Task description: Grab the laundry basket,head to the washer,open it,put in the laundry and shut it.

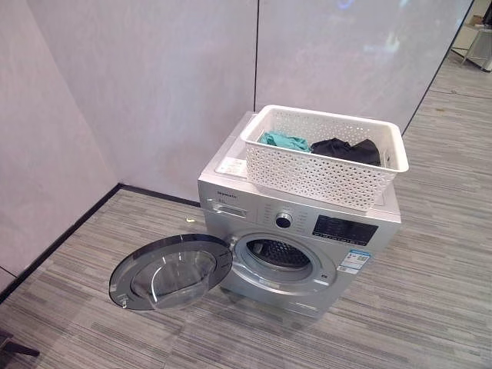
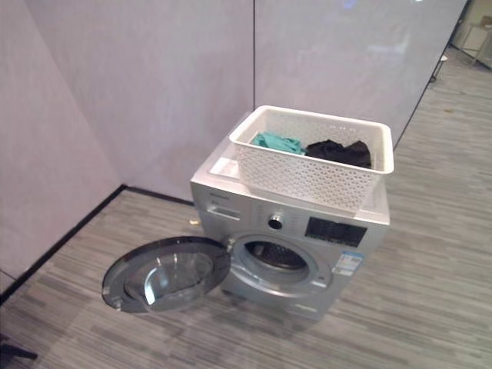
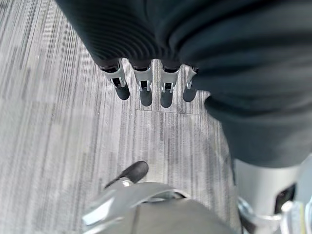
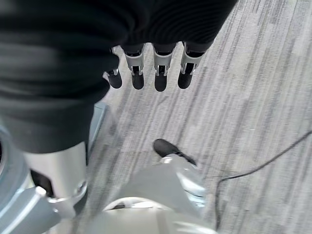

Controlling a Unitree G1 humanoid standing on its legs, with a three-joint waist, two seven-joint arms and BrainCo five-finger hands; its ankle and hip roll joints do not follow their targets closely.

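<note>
A silver front-loading washer (image 1: pixel 231 201) stands against the wall. Its round door (image 1: pixel 171 270) is swung wide open to the left, low over the floor, and the drum opening (image 1: pixel 278 254) is bare. On top of the washer sits a white perforated laundry basket (image 1: pixel 323 171) with a teal cloth (image 1: pixel 283 141) and a black cloth (image 1: pixel 346 148) inside. My left hand (image 3: pixel 145 90) hangs over the floor, fingers straight and holding nothing. My right hand (image 4: pixel 160 78) hangs the same way, open, far from the basket.
Pale wall panels rise behind and to the left of the washer, with a black baseboard (image 1: pixel 61 238) along the left wall. Grey striped floor spreads in front and to the right. Furniture legs (image 1: pixel 478 46) show at the far right.
</note>
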